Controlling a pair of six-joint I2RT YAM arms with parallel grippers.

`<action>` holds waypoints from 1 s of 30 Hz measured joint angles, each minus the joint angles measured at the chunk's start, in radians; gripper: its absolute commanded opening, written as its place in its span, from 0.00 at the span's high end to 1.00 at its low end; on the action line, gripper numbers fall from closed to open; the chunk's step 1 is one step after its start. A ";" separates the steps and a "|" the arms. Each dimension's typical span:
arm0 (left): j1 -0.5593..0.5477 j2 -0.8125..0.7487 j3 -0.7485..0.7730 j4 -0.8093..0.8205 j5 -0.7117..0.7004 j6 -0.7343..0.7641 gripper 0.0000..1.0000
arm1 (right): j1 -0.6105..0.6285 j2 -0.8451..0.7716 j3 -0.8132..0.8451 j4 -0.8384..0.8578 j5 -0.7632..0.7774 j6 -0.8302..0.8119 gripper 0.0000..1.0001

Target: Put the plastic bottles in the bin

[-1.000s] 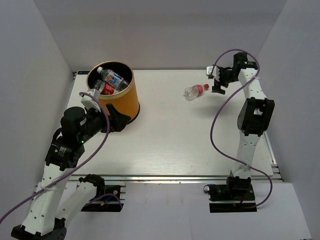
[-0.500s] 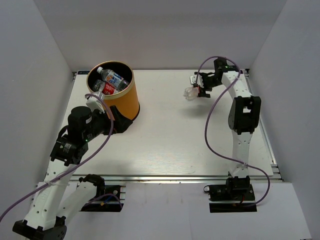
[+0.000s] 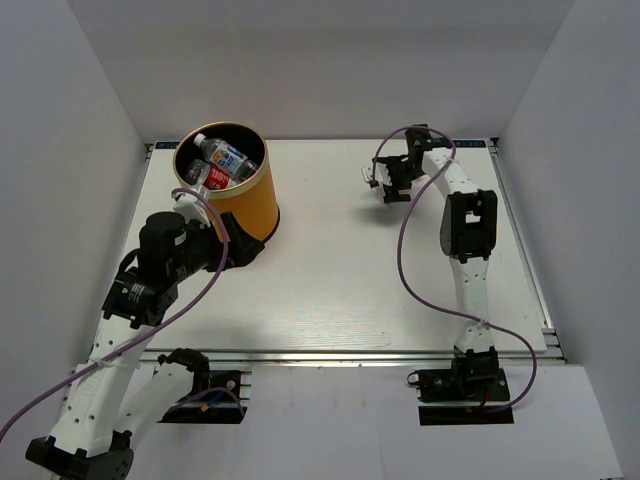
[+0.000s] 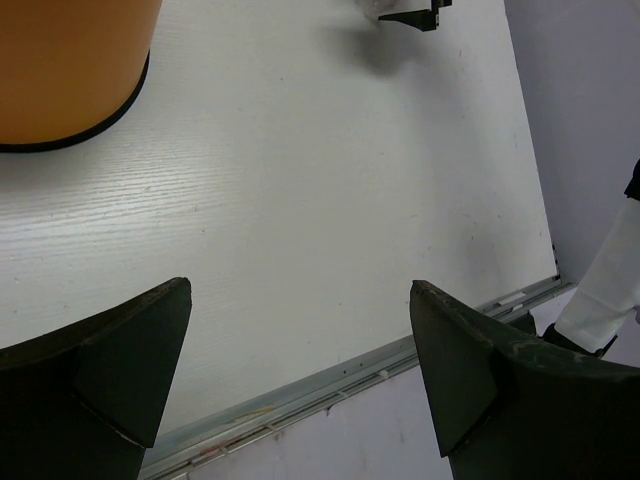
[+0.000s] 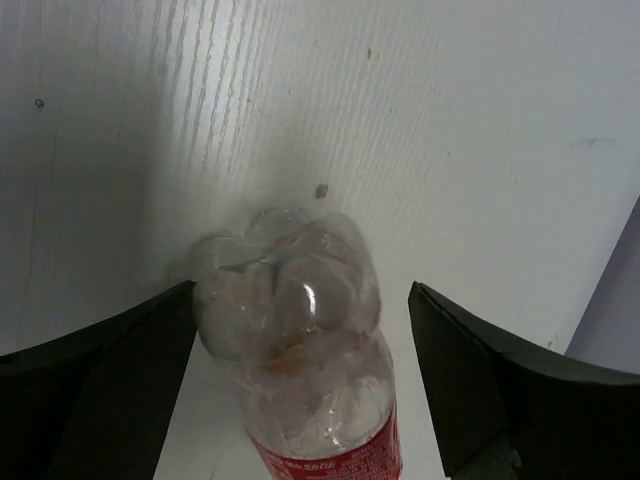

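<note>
From above, the bin [image 3: 252, 200] stands in the worktop's [image 3: 340, 270] far-left corner, holding several bottles [image 3: 222, 160]. Left wrist view: the left hand [image 4: 300, 290] is spread apart and empty. Right wrist view: the right hand [image 5: 300, 290], fingers apart, straddles a red-labelled bottle [image 5: 305, 350] lying on the worktop.

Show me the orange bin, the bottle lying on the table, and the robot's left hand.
orange bin [image 3: 255, 200]: top view, on its outer orange wall.
bottle [image 5: 295, 345]: right wrist view, on its clear body.
left hand [image 4: 300, 284]: left wrist view, midway between its fingertips.
</note>
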 measured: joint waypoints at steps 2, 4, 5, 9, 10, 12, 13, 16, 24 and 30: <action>0.000 -0.004 0.000 -0.009 -0.003 -0.002 0.00 | 0.000 0.001 0.010 -0.014 0.031 -0.002 0.29; 0.000 -0.008 0.000 -0.014 -0.004 -0.006 0.00 | 0.000 0.005 0.011 -0.045 0.053 -0.010 0.55; 0.000 -0.010 0.000 -0.018 -0.005 -0.007 0.00 | 0.000 0.005 0.012 -0.056 0.059 -0.016 0.68; 0.000 -0.013 0.000 -0.027 -0.005 -0.011 0.00 | 0.000 -0.002 0.004 -0.095 0.081 -0.044 0.86; 0.000 -0.014 0.000 -0.027 -0.005 -0.011 0.00 | 0.000 -0.010 -0.008 -0.100 0.081 -0.050 0.88; 0.000 -0.018 0.000 -0.026 -0.005 -0.012 0.00 | 0.001 -0.030 -0.032 -0.144 0.081 -0.064 0.92; 0.000 -0.021 0.000 -0.026 -0.004 -0.012 0.00 | 0.003 -0.041 -0.042 -0.174 0.072 -0.068 0.92; 0.000 -0.041 0.000 -0.019 -0.004 -0.011 0.00 | 0.014 -0.081 -0.076 -0.262 0.007 -0.056 0.94; 0.000 -0.145 -0.002 -0.063 -0.045 -0.004 0.00 | 0.256 -0.394 -0.188 -0.033 -0.301 0.263 1.00; 0.006 -0.291 -0.048 -0.149 -0.122 -0.023 0.00 | 0.440 -0.550 -0.190 0.588 -0.383 0.829 1.00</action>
